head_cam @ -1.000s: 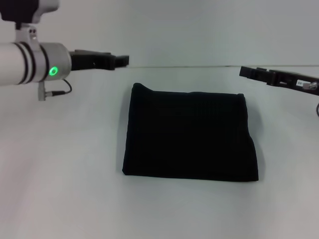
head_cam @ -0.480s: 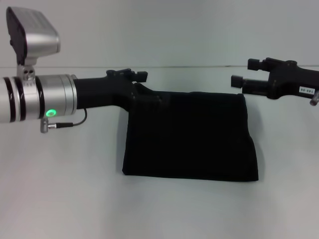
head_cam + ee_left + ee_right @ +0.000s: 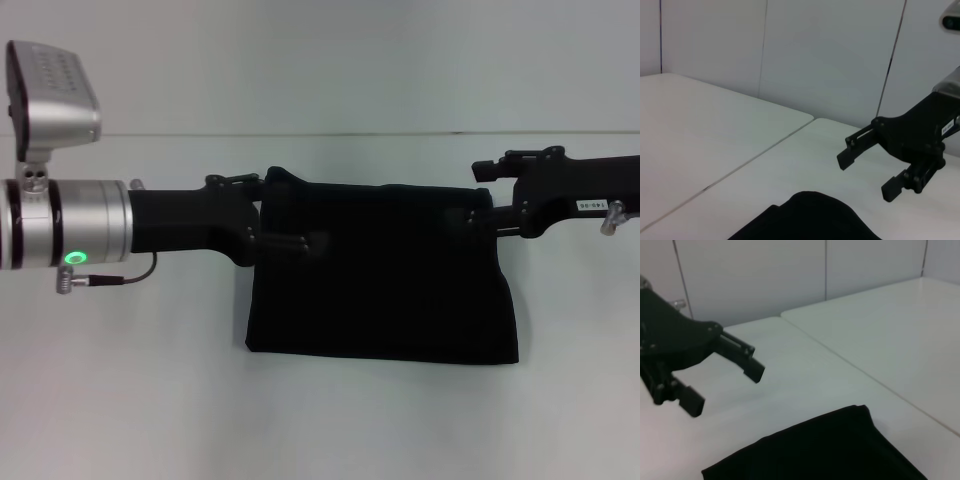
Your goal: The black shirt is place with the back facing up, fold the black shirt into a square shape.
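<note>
The black shirt (image 3: 380,295) lies folded into a rough square in the middle of the white table (image 3: 120,390); no lettering shows. My left gripper (image 3: 290,215) reaches in from the left over the shirt's far left edge, and the right wrist view shows it (image 3: 722,385) open and empty. My right gripper (image 3: 475,195) reaches in from the right at the shirt's far right corner, and the left wrist view shows it (image 3: 872,170) open and empty. A corner of the shirt shows in the left wrist view (image 3: 810,217) and in the right wrist view (image 3: 830,450). I cannot tell whether either gripper touches the cloth.
The table's far edge meets a pale wall (image 3: 350,60). A seam between two tabletops (image 3: 740,162) runs past the shirt's far side. Bare white table lies on both sides of the shirt and in front of it.
Both arms have come inward from the far sides of the table. Their grippers now sit at the shirt's far left and far right edges. The shirt has not moved.
</note>
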